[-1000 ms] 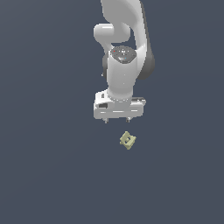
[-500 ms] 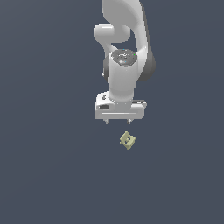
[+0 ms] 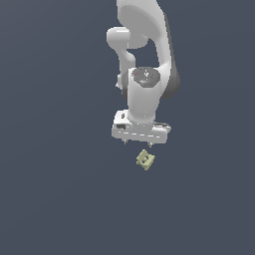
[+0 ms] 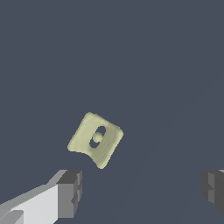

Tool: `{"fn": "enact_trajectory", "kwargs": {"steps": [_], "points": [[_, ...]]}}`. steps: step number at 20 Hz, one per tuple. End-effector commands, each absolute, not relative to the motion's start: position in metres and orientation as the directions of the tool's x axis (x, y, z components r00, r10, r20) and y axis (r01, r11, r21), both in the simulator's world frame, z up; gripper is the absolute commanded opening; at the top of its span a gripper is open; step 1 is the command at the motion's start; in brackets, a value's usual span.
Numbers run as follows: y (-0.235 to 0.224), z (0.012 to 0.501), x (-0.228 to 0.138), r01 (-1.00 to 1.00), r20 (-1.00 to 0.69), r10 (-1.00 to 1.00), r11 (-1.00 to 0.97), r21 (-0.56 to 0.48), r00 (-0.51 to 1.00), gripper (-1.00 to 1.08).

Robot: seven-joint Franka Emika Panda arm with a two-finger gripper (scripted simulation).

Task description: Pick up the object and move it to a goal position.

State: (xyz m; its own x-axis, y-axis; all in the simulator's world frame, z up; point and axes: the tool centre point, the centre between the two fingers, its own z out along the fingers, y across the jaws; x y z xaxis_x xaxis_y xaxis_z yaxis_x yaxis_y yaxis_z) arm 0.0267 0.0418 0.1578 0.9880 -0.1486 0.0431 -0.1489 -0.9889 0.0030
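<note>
The object (image 3: pixel 145 160) is a tiny pale yellow-green blocky piece with a dark recess on one face. It lies on the dark grey floor just below the white arm's hand in the exterior view. My gripper (image 3: pixel 137 144) hangs above it, pointing down, jaws wide apart and empty. In the wrist view the object (image 4: pixel 95 139) lies ahead of the two dark fingertips (image 4: pixel 70 187), nearer one finger than the other, not between them. My gripper (image 4: pixel 142 188) touches nothing.
A plain dark grey surface (image 3: pixel 60 189) fills both views. The white arm (image 3: pixel 144 55) rises above the gripper in the exterior view. No goal marker shows.
The arm has shifted slightly, the hand moving a little down and toward the object. The object has not moved. The jaws stay apart.
</note>
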Motion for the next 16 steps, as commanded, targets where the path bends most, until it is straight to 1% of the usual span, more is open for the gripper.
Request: {"fn": "enact_trajectory", "kwargs": {"steps": [1, 11, 16], "points": [[0.047, 0.15, 0.029, -0.209, 0.037, -0.209, -0.978, -0.001, 0.977, 1.0], [0.067, 0.118, 0.037, -0.445, 0.015, -0.446, -0.895, -0.007, 0.895, 1.0], [0.075, 0.105, 0.04, -0.533, 0.007, -0.533, -0.846, -0.005, 0.846, 1.0]]}}
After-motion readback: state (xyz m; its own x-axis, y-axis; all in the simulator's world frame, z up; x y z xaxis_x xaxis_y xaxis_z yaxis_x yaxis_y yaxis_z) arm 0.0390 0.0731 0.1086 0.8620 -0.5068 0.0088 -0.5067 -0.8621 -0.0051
